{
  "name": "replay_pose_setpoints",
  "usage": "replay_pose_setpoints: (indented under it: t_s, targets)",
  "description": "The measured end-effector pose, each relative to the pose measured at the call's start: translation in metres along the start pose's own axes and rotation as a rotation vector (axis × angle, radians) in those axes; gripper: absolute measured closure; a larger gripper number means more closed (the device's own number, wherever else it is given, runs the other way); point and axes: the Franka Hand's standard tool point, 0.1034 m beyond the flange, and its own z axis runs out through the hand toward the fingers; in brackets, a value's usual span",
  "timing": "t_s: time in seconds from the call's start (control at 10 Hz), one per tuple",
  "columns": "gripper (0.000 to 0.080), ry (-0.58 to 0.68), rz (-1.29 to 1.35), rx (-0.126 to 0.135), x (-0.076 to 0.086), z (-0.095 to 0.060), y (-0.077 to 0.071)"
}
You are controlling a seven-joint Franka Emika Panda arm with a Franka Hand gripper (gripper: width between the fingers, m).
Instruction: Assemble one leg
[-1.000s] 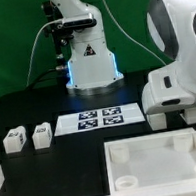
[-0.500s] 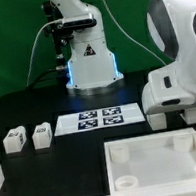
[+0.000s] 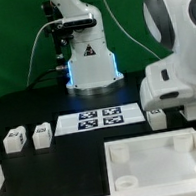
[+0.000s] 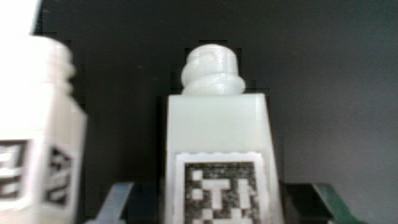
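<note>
Plastic is what the leg (image 4: 217, 130) looks to be made of: a small white block with a ribbed knob (image 4: 210, 70) on one end and a square tag (image 4: 217, 195) on one face. I judge it light, stiff and hardly fragile, though its smooth flat sides could slide in a loose grip. The flat sides of the tagged half seem the right place to take hold, well clear of the knob, which presumably has to go into a socket. In the wrist view the leg sits right between the fingers (image 4: 134, 200) of the claw (image 4: 217, 203), knob end jutting beyond them. The dark fingers lie against its two sides with no gap showing, so the claw appears to be pinching the leg. A second leg (image 4: 36, 130) stands just beside it, apart. In the exterior view the arm (image 3: 174, 75) is low over the table (image 3: 37, 110) at the exterior view's right, near the white tray-like piece (image 3: 157, 138) and the marker board (image 3: 99, 118), with the gripped leg mostly hidden beneath it. A third leg (image 3: 40, 135) and a fourth leg (image 3: 13, 141) sit at the exterior view's left.
</note>
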Motion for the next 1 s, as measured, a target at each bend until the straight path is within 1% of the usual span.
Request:
replay_pose_setpoints:
  t_s: [0.1,0.2,0.3,0.4,0.5,0.6,0.7,0.8,0.9,1.0]
  targets:
    - [0.0509,0.018,-0.018,0.012,0.001,-0.02,0.007]
    - [0.0509,0.153,-0.04,0.028,0.007,-0.05,0.011]
    - [0.0509,0.275,-0.062,0.02,-0.003,-0.076,0.016]
    - [0.0509,0.343,-0.07,0.009,-0.019,-0.097,0.019]
    - [0.0509,0.467,-0.067,0.014,-0.025,-0.115,0.019]
    - [0.0509,0.576,-0.07,0.016,-0.024,-0.111,0.021]
    - [0.0509,0.628,-0.072,0.016,-0.023,-0.107,0.021]
    - [0.0509,0.745,-0.077,0.025,-0.017,-0.115,0.021]
    - [0.0509,0.89,-0.105,0.008,-0.006,-0.127,0.031]
    - [0.0509,0.936,-0.131,-0.011,0.0,-0.142,0.042]
